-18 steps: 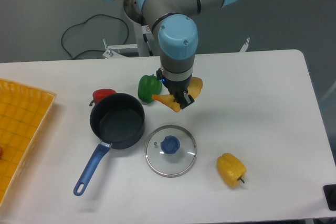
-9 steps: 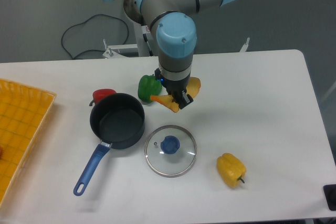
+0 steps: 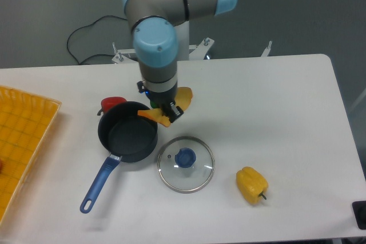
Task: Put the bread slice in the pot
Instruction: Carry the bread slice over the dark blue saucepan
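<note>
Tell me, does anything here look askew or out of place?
Only mildly: the bread slice hangs tilted in the gripper at the pot rim, and the glass lid lies on the table beside the pot.

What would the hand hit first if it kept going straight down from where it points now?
Probably the right rim of the pot, or the table just beside it. The hand, holding the bread slice, hangs about over that edge; depth is unclear.
</note>
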